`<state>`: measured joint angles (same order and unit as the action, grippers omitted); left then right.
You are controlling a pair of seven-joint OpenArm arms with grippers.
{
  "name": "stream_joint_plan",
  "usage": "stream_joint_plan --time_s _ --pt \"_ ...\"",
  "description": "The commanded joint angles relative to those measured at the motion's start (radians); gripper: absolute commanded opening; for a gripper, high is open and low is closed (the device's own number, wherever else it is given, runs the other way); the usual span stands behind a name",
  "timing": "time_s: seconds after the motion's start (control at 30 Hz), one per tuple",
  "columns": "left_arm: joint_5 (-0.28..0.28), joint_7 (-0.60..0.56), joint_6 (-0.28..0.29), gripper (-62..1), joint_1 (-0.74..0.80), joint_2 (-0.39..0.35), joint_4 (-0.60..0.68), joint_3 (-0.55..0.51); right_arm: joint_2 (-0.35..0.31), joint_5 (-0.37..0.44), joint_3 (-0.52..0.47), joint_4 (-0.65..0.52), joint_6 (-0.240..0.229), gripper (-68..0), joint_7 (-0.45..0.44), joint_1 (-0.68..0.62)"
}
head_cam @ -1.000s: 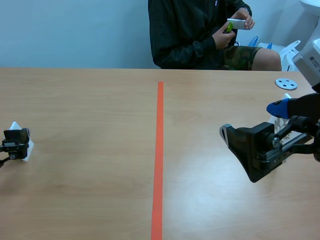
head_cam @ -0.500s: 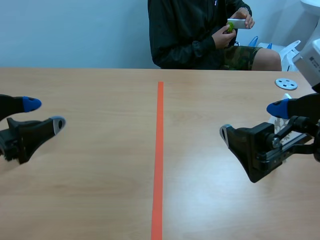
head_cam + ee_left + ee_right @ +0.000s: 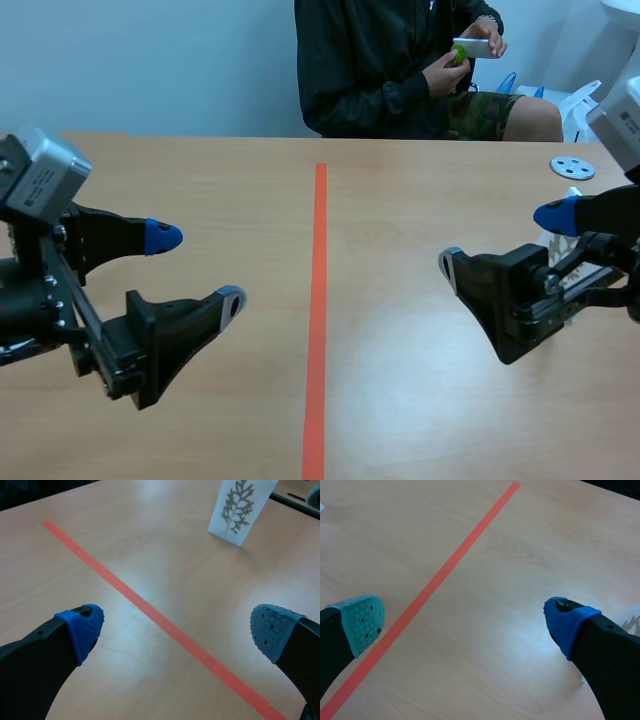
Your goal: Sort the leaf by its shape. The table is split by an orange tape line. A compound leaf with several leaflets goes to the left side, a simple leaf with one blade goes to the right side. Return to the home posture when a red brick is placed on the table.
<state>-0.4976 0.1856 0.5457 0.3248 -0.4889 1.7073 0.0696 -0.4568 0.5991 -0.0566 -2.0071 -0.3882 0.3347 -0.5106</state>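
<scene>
Two grippers, both spread wide and both holding nothing, so that's your starting picture. Your left gripper (image 3: pixel 197 268) hangs raised over the left half of the table (image 3: pixel 400 180), blue and grey pads well apart. Your right gripper (image 3: pixel 500 242) sits low on the right half with its jaws gaping just as wide. The only leaf on the table is a print on a white card (image 3: pixel 241 511), a branching shape with many lobes. It stands upright across the orange tape line (image 3: pixel 318 300) on the right side, just beside your right gripper. I read that as a compound leaf, which would belong on the left, but the print is small, so look again before you commit. Across the table the person (image 3: pixel 380 70) holds a small white item (image 3: pixel 472 47) with something green on it, too small to tell what. No red brick is in view, so nothing calls you home yet. Now the hazards. That card looks light and stands on a narrow edge, so a finger brushing its top will likely tip it flat, and flat on wood it's a hard pick. Pinch it off-centre and it may twist or slip out mid-carry. If you send the left arm over the tape for it, you're reaching straight toward the right arm, so mind a clash. A grey disc (image 3: pixel 572 167) lies farther back, well clear.
</scene>
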Motion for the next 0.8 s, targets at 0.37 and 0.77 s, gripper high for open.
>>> stream_joint_plan --time_s 0.37,0.77 --pt "-0.003 0.051 -0.062 1.4 0.010 0.079 0.041 -0.003 -0.003 0.007 -0.010 -0.009 0.008 0.4 -0.027 0.012" --pt "-0.003 0.050 -0.061 1.4 0.010 0.078 0.041 -0.003 0.001 0.007 -0.010 -0.009 0.007 0.4 -0.027 0.012"
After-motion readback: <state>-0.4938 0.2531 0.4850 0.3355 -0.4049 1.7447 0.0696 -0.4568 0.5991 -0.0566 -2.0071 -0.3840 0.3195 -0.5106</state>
